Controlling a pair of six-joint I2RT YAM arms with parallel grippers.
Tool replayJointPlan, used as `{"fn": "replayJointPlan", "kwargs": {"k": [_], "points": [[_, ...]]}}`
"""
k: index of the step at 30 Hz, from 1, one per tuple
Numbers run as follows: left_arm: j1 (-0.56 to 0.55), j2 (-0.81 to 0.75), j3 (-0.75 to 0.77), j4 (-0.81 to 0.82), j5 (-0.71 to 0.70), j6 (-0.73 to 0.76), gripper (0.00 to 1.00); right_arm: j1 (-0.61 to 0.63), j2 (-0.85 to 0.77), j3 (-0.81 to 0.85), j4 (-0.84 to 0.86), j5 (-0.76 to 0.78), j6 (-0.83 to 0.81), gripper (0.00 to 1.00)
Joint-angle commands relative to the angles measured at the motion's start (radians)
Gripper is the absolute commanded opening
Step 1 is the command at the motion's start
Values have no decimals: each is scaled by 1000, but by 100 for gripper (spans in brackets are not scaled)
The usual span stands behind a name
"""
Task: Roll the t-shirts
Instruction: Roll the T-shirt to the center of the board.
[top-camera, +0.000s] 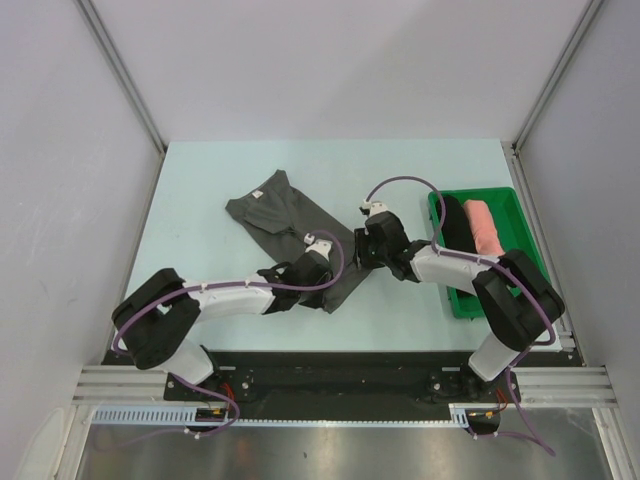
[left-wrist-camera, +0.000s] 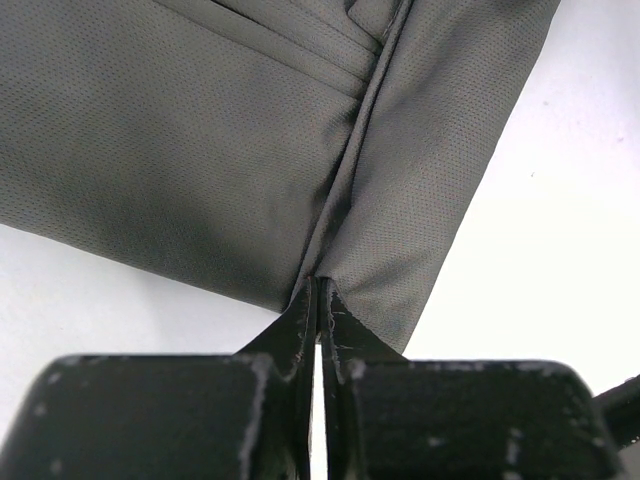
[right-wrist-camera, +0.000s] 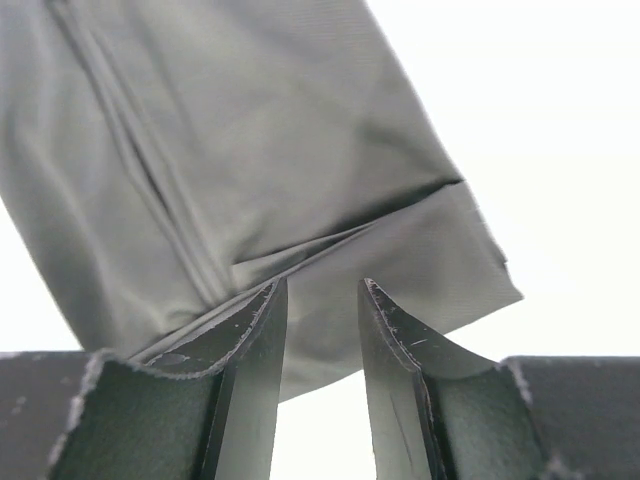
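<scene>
Charcoal t-shirt (top-camera: 285, 215): folded into a long strip at mid-bench, with the hem end toward the near edge.
Left gripper (left-wrist-camera: 318, 300): jaws closed, pinching one hem corner.
Right gripper (right-wrist-camera: 320, 310): jaws narrowly apart at the other corner, with no fabric clamped.
Green tray (top-camera: 520, 215): at the right edge, holding the pink t-shirt (top-camera: 484, 228) and the black t-shirt (top-camera: 455, 225).
Step advice: close the right gripper level with the left, then turn both evenly so the roll starts tight and straight.

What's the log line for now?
left gripper: shut on grey t-shirt | right gripper: open at its edge | green tray: pink t-shirt, black t-shirt inside
</scene>
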Motion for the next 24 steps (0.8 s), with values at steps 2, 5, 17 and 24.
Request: {"fn": "replayJointPlan", "kwargs": {"k": [2,5,17,24], "points": [[-10,21,23,-19,-31,9,2,-19,26,48,19,22,-31,39],[-14,18,32,-25,-39,19,2,-25,69,69,16,19,-34,37],[-53,-16,100,-88,-116,81,5,-18,174,154,-125,57,-29,34],[-79,-68,161,-155,-185,135,21,-15,178,158,-140,57,-28,34]]}}
